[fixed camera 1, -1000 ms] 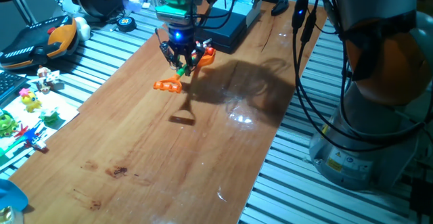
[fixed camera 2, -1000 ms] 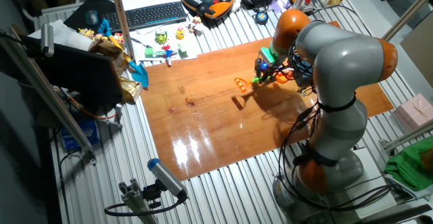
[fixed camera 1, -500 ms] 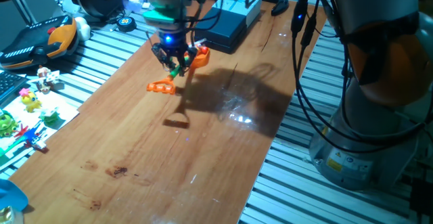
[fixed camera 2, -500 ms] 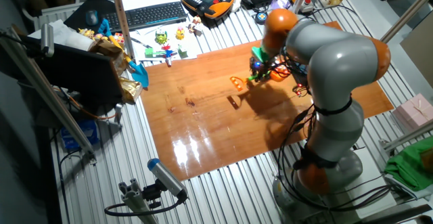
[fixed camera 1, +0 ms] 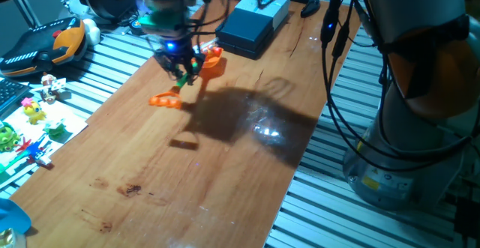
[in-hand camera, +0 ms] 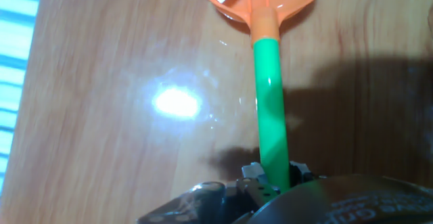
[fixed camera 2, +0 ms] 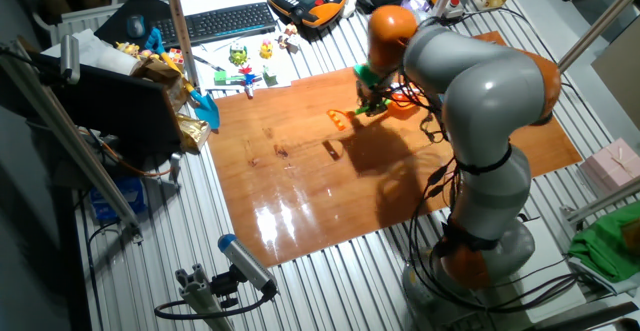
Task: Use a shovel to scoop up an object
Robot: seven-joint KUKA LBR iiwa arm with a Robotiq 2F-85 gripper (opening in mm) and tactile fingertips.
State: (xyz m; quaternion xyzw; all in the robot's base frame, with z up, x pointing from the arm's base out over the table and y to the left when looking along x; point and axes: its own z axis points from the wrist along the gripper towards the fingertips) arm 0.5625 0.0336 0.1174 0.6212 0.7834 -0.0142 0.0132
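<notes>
1. We've got the shovel [in-hand camera: 268, 109] up off the wooden table [fixed camera 1: 225, 173], its green shaft running straight out from the gripper [fixed camera 1: 180, 67] with the orange blade at the far end in the hand view.
2. Jaws: closed on the green shaft near its lower end, as far as the hand view lets us see.
3. In one fixed view the shovel hangs tilted across the jaws, one orange end out toward the dark blue box [fixed camera 1: 251, 25], the other orange end low toward the table; its shadow lies well apart below.
4. The object? We see a pale thing touching the blade's edge at the top of the hand view, but we can't tell if that's it.
5. Our judgement: the coming move turns on carrying the shovel on, handle end first.
</notes>
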